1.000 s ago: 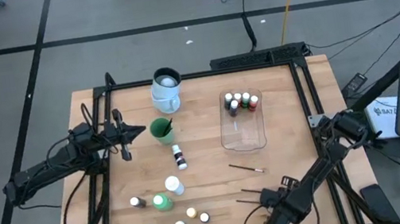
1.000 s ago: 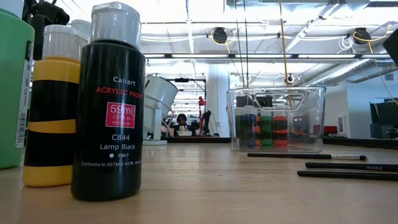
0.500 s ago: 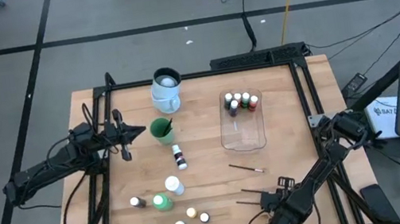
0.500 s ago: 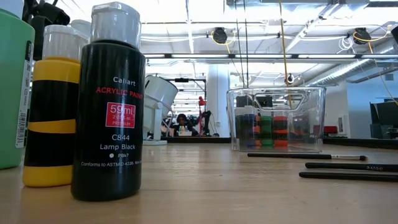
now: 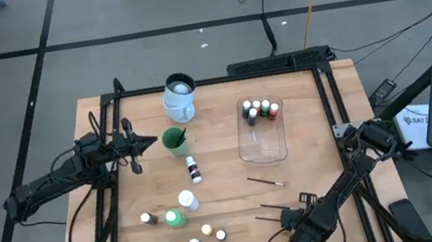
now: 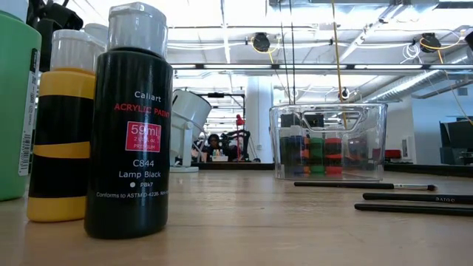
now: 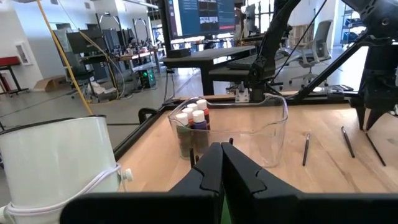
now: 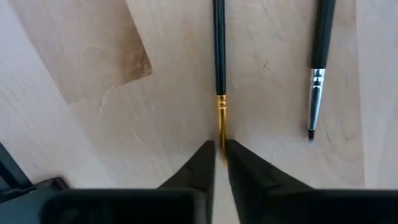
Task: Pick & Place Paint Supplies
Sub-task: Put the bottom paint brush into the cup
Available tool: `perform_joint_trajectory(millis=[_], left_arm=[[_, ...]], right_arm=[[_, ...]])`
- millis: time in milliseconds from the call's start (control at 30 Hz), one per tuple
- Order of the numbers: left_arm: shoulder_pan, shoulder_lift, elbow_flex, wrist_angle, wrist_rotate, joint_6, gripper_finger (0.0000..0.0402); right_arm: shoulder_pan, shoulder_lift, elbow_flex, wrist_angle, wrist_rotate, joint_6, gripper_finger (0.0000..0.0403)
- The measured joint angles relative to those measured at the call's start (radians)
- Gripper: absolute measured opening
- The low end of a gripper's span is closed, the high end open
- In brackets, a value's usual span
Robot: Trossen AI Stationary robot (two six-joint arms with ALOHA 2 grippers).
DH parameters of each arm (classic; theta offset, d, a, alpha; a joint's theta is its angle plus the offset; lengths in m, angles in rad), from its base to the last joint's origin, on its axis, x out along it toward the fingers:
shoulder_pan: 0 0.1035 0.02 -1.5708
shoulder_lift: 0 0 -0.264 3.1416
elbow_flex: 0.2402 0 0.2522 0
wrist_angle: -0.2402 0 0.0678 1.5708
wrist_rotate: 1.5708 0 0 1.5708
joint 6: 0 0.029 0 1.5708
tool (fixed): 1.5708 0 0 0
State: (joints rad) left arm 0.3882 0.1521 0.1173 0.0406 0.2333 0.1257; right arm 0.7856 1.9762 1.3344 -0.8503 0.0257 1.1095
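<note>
Right gripper (image 8: 218, 149) apparently pinching gold-ferruled brush (image 8: 219, 68), table (image 8: 93, 124)

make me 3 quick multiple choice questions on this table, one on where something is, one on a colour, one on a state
1. The bottles inside the clear tub stand:
A. at the end nearest the mug
B. in the tub's middle
C. at the end nearest the loose brushes

2. The metal band on the brush between the fingers of the right end effector is:
A. silver
B. gold
C. red

3. The left end effector is:
A. wide open
B. shut, with nothing seen between its fingers
C. clamped on a bottle

Answers:
1. A: the high view shows the caps bunched at the tub's mug-side end.
2. B: the right wrist view shows a gold band just ahead of the fingers.
3. B: the left wrist view shows the two fingers meeting.
</note>
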Motion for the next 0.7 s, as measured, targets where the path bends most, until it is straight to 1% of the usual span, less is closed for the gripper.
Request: perform_joint_trajectory(millis=[67, 100, 300, 367, 433, 500, 567, 700], left_arm=[[0.000, 0.000, 0.000, 0.000, 0.000, 0.000, 0.0005], [0.000, 0.000, 0.000, 0.000, 0.000, 0.000, 0.0005], [0.000, 0.000, 0.000, 0.000, 0.000, 0.000, 0.0005], [0.000, 0.000, 0.000, 0.001, 0.000, 0.000, 0.0005], [0.000, 0.000, 0.000, 0.002, 0.000, 0.000, 0.0005], [0.000, 0.000, 0.000, 0.006, 0.000, 0.000, 0.0005], [0.000, 0.000, 0.000, 0.006, 0.000, 0.000, 0.0005], [0.000, 0.000, 0.000, 0.007, 0.001, -0.005, 0.0005]], right_arm=[[0.000, 0.000, -0.004, 0.013, -0.001, -0.011, 0.0011], [0.000, 0.000, -0.004, 0.016, -0.001, -0.019, 0.0006], [-0.001, -0.011, -0.005, 0.022, -0.022, -0.019, 0.0003], [-0.001, -0.032, -0.008, 0.019, -0.003, -0.025, 0.0002], [0.003, -0.061, -0.011, 0.023, 0.069, -0.039, 0.0001], [0.005, -0.113, -0.011, 0.033, 0.173, -0.071, 0.0001], [0.007, -0.163, -0.008, 0.068, 0.292, -0.146, 0.0001], [-0.019, -0.239, -0.008, 0.188, 0.463, -0.318, 0.0000]])
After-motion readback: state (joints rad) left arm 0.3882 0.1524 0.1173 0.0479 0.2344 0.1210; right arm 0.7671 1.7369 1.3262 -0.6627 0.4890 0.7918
